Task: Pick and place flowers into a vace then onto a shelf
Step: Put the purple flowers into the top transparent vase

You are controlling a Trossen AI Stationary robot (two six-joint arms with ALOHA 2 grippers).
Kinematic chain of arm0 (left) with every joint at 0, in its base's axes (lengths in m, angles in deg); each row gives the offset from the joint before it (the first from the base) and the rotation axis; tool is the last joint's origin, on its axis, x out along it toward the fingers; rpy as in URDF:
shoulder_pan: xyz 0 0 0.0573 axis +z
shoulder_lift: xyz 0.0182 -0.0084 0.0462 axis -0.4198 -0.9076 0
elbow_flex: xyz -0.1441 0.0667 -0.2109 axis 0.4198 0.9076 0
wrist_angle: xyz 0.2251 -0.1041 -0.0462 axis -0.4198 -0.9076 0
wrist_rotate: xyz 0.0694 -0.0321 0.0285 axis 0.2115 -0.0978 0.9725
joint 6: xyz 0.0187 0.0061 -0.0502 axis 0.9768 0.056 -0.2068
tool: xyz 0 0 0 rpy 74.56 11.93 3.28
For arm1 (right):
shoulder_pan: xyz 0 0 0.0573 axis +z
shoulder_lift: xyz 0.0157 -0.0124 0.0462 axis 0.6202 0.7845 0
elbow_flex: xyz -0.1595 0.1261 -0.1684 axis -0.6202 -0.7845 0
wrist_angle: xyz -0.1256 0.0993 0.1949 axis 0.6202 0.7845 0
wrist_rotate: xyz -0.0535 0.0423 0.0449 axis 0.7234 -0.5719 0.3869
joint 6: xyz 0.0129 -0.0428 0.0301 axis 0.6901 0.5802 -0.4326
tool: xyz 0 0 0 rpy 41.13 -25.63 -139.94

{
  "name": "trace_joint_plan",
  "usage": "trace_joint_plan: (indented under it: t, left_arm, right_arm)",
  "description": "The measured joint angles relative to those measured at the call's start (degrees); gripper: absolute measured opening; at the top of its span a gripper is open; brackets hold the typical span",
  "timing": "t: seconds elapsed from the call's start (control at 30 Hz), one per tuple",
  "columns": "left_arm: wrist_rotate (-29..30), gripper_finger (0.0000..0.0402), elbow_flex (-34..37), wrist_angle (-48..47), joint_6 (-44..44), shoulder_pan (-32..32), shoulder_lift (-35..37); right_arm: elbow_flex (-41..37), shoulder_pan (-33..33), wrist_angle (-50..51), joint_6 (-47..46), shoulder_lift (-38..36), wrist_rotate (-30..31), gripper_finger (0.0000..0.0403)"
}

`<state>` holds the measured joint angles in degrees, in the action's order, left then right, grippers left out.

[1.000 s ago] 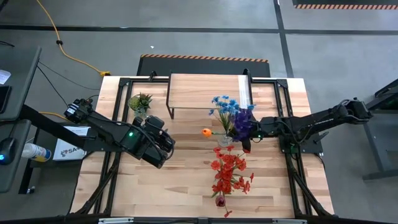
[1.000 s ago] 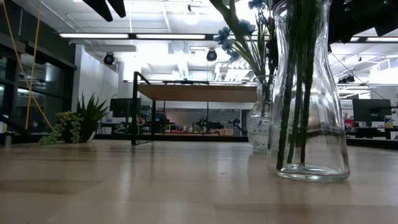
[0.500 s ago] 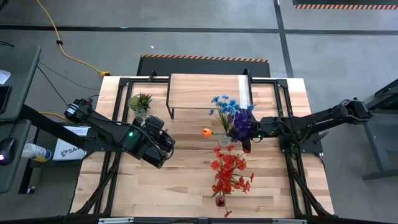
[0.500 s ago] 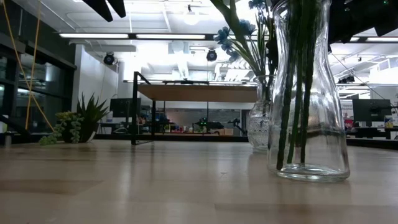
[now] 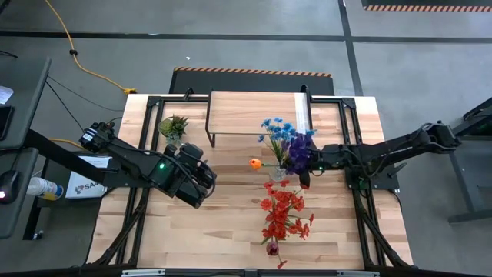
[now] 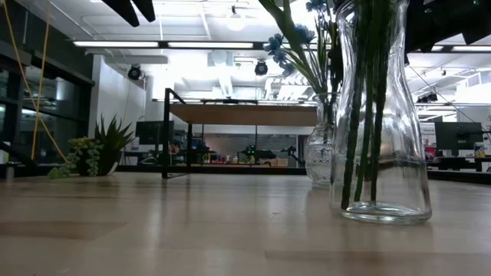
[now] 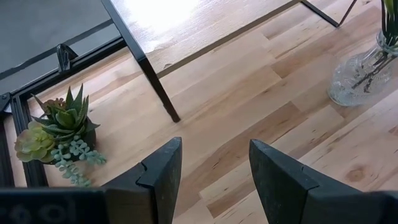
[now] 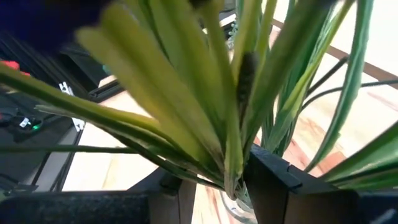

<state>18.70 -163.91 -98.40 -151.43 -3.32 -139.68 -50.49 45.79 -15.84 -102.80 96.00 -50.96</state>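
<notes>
A cluster of artificial blue and purple flowers (image 5: 286,142) on long green stems stood in a small clear glass vase (image 6: 320,157) beside the shelf, one orange bloom (image 5: 254,163) jutting out sideways. Nearer the table's front edge, red-bloomed flowers (image 5: 283,211) fanned from a taller clear glass carafe (image 6: 381,138), upright on the tabletop. The low light-wood shelf (image 5: 254,114), on thin black metal legs, carried a pale strip (image 5: 302,114) near one end.
</notes>
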Motion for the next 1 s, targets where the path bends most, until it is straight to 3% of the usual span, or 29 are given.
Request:
trace_joint_plan:
  t: [0.7, 1.0]
  left_arm:
    - [-0.5, 0.0218, 0.0, 0.18, 1.05, 0.0, 0.0]
    - [-0.48, 0.0218, -0.01, 0.18, 1.05, 0.0, 0.0]
  right_arm:
    - [0.0, 0.0, 4.79, -4.66, -4.75, -0.37, 0.0117]
    - [0.0, 0.0, 4.54, -5.14, -4.75, -0.36, 0.0176]
